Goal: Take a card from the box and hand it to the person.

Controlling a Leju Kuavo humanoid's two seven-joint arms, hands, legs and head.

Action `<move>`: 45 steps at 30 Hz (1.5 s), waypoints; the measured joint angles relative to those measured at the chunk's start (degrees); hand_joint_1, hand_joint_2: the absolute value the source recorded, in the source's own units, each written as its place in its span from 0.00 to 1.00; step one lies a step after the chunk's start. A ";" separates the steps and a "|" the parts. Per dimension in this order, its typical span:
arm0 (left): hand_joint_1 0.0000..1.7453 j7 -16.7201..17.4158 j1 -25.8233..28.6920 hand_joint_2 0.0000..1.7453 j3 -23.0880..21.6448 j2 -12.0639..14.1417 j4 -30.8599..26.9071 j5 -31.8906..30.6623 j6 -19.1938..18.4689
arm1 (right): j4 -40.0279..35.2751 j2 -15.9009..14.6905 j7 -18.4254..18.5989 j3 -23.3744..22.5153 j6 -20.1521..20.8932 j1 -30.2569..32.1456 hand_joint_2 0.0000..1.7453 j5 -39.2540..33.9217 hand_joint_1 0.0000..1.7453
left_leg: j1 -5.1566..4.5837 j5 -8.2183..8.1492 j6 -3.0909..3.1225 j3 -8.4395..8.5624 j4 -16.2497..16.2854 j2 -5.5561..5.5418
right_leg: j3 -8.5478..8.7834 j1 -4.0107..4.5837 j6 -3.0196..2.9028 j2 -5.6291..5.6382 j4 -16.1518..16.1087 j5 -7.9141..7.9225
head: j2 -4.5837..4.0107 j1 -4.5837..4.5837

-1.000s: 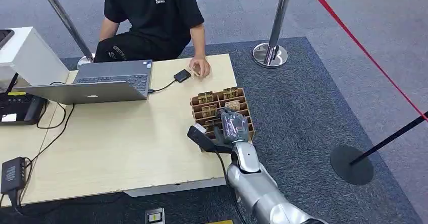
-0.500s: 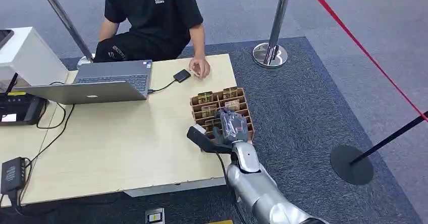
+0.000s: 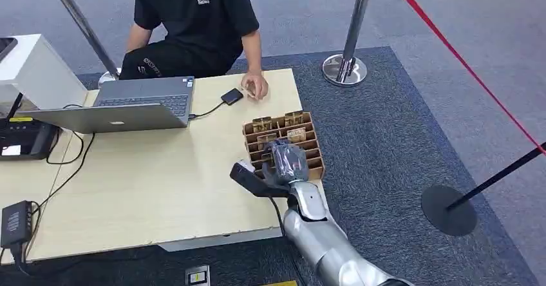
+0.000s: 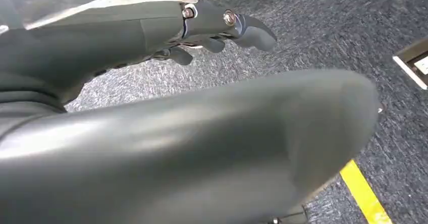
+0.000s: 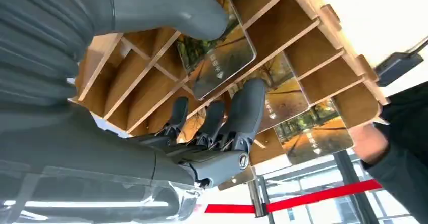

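The card [image 5: 222,57] stood in a slot of the box [image 3: 308,145], a slotted brown divider tray near the far right part of the bench [image 3: 161,176]. In the right wrist view, the right hand [image 5: 202,82] was open around this card, with a gap between the thumb and the fingertips; the card leaned out above the slot walls. In the head view, the right hand [image 3: 285,160] was positioned over the near rows of the box, covering them. Further cards [image 3: 293,118] stood upright in the far slots.

The left hand [image 4: 222,27] hung over dark carpet with its fingers loosely curled and nothing in them.

The person [image 3: 193,22] sat at the far side of the bench, one hand [image 3: 255,85] resting on the bench top just beyond the box. A small black device [image 3: 232,96] lay beside that hand, cabled to an open laptop [image 3: 129,105].
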 joint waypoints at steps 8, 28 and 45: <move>0.00 0.00 0.00 0.00 0.02 0.00 0.00 -0.04 0.00 | 0.00 0.07 0.28 0.00 0.31 0.20 1.00 0.07 0.50 | 0.00 0.00 0.00 0.00 0.00 0.00 | -0.01 0.00 0.00 0.00 0.00 0.00 | 0.00 -0.02; 0.00 0.35 0.00 0.00 0.05 0.00 0.00 -0.52 0.37 | -1.53 -0.83 -1.03 -2.75 -2.62 -0.55 1.00 -4.09 0.41 | 0.00 0.00 0.00 0.00 0.00 0.00 | -0.01 0.00 0.00 0.00 0.00 0.00 | 0.00 -0.02; 0.00 0.50 0.00 0.00 0.26 0.00 0.00 -0.37 0.61 | -1.92 -0.46 -1.66 -3.19 -1.42 -0.59 1.00 -4.00 0.45 | 0.00 0.00 0.00 -0.02 0.00 0.00 | -0.02 0.00 -0.01 0.00 0.00 0.00 | 0.00 -0.02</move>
